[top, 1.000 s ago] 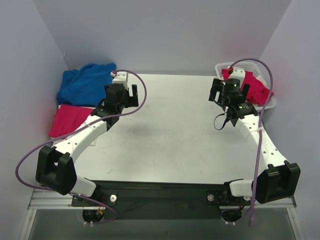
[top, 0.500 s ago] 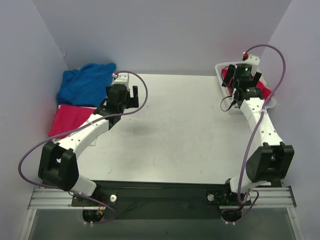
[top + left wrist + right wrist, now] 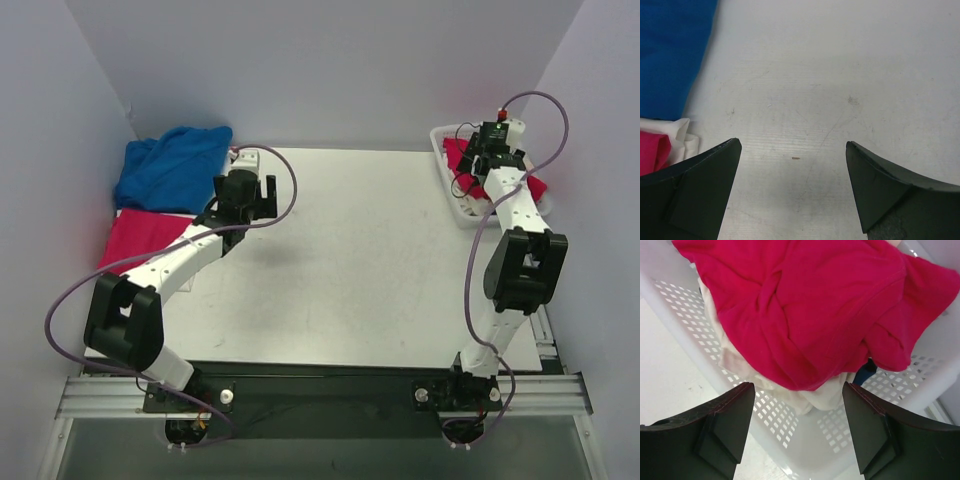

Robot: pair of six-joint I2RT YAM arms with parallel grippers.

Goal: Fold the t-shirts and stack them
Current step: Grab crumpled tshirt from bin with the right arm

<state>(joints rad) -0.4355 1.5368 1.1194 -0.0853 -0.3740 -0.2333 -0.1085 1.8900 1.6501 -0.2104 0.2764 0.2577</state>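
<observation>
A crumpled crimson-pink t-shirt (image 3: 810,305) lies on a cream-white t-shirt (image 3: 805,399) inside the white lattice basket (image 3: 775,417). A scrap of blue cloth (image 3: 867,371) shows beneath them. My right gripper (image 3: 797,385) (image 3: 480,158) hangs open just above the basket's near wall, touching nothing. At the table's left, a royal blue t-shirt (image 3: 170,165) (image 3: 670,55) lies bunched beside a flat pink t-shirt (image 3: 140,240) (image 3: 652,152) with white cloth (image 3: 687,140) at its edge. My left gripper (image 3: 792,145) (image 3: 246,186) is open over bare table, right of those shirts.
The basket (image 3: 452,195) stands at the table's back right corner against the right wall. Purple cables loop over both arms. Walls close in the back and both sides. The grey-white table top (image 3: 350,250) spans the middle.
My right arm has swung outward and stretched back until its gripper is over the basket. My left gripper has barely moved. Both stayed open.
</observation>
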